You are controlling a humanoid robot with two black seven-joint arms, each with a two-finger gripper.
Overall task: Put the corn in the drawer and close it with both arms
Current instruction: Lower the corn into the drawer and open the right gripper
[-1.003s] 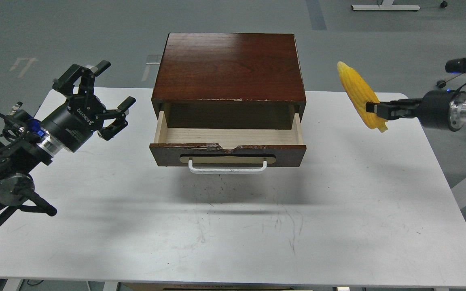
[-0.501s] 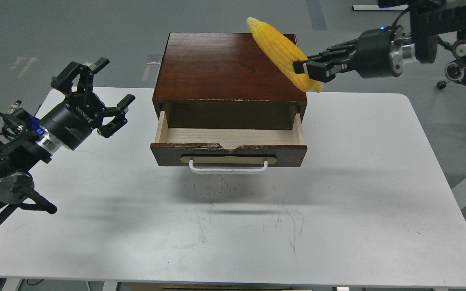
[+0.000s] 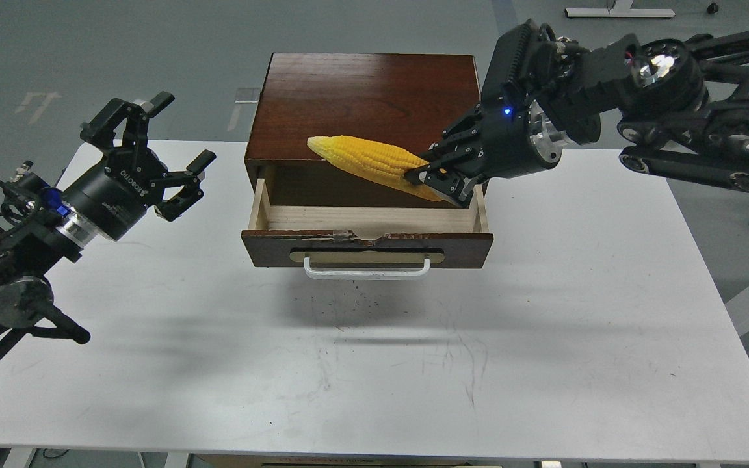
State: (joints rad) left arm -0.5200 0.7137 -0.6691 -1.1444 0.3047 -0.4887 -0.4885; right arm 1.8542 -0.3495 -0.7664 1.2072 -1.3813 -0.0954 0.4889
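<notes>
Right end effector (image 3: 438, 177) grips the corn (image 3: 369, 164) above the open drawer (image 3: 367, 224); left end effector (image 3: 153, 153), spread wide, waits beside it. Release and closing remain.

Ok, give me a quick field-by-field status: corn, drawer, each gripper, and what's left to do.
corn: bright yellow plastic-looking cob, held lengthwise above the open drawer, not yet released
drawer: wide shallow dark brown drawer with white bar handle, pulled open, pale wood inside looks empty
right gripper: shut on the cob's thick end
left gripper: open, holding nothing, left of the reddish-brown wooden cabinet
remaining: lower and release corn, close drawer
</notes>
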